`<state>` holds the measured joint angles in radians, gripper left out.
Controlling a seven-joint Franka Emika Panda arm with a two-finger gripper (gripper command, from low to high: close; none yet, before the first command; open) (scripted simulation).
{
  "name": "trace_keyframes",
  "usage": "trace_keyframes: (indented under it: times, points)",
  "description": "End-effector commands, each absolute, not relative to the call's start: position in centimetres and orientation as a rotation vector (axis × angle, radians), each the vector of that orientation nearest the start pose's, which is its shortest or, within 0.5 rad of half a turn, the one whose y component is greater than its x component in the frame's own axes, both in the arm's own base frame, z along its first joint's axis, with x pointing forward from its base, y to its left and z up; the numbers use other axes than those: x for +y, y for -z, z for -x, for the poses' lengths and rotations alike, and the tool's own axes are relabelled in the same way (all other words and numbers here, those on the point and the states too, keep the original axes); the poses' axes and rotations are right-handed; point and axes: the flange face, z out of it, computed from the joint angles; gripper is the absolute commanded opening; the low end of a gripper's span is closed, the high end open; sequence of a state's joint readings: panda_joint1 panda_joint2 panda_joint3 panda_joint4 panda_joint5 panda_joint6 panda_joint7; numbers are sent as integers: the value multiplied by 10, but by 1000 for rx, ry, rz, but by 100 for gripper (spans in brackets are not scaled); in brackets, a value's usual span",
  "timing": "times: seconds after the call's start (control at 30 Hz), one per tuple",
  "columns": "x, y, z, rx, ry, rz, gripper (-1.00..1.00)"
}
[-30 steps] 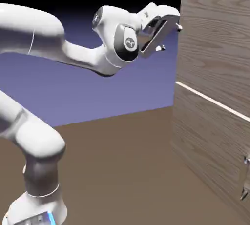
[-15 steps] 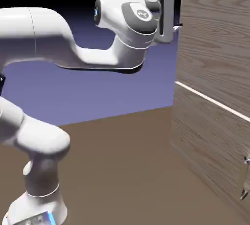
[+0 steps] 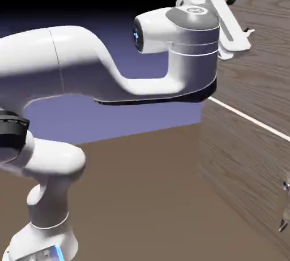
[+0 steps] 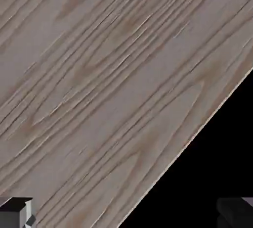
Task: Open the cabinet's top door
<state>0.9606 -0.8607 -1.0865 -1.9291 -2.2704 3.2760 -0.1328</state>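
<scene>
Exterior view first: the gripper (image 3: 240, 15) has its jaws spread wide with nothing between them, up near the top of the far-side door. Just past the fingers, on the right of the scene, the top door (image 3: 260, 64) is the upper wood-grain panel of the cabinet (image 3: 243, 158), lying above the pale seam (image 3: 249, 119) and looking shut. I'd guess it's a stiff, fairly weighty panel that swings on a hinge, so it wants a steady pull on its own bar handle, not a push on smooth wood; thin metal might slip if pinched off-centre. That handle I can't find in either view. Nearer, at the right edge, the lower handle (image 3: 283, 226) is partly cut off, and it's the wrong one to take. The hand view gives only slanting grain, a panel edge and blackness beyond, so whether any fingertip touches wood I can't tell.
</scene>
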Motion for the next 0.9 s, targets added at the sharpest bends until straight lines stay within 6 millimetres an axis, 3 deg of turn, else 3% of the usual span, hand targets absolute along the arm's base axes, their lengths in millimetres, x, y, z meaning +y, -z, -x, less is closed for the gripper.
trace_keyframes:
  times: [0.0,0.2,0.43,0.5,0.7,0.73,0.87]
  points:
    - [-191,-676,-410,1262,-1222,-971,0]
    - [-238,-638,-432,1360,-974,-795,0]
    - [-292,-580,-460,1489,-662,-599,0]
    - [-295,-576,-461,1497,-643,-587,0]
    - [-293,-576,-511,1497,-643,-587,0]
    - [-293,-576,-511,1497,-643,-587,-100]
    - [-287,-576,-492,1481,-612,-616,-100]
